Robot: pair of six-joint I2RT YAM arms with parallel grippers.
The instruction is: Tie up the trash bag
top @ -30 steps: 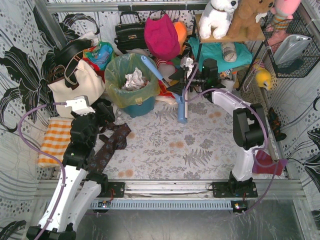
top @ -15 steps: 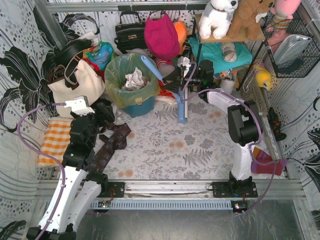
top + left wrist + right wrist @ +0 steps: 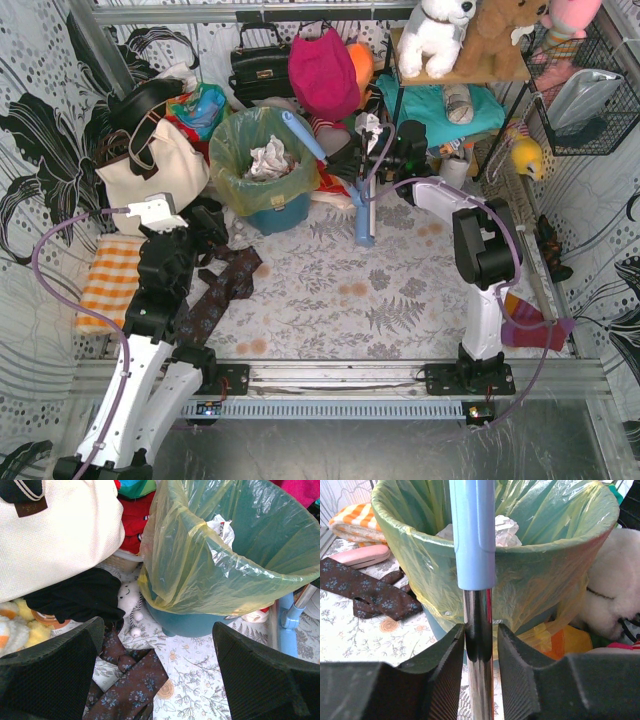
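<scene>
While the trash bag (image 3: 200,570) lines the round teal bin (image 3: 190,622), rim folded outward, the right tool (image 3: 479,640) clamps a chrome pole (image 3: 479,605); the left tool (image 3: 157,645) gapes, empty.
Risk: the rigid, blue-sleeved pole leans by the rim; swinging it may tip the bin or tear the thin, crinkly, translucent film, spilling crumpled white paper (image 3: 506,530).

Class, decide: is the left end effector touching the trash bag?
Apart. The left wrist view shows tablecloth between the left end effector and the trash bag.
</scene>
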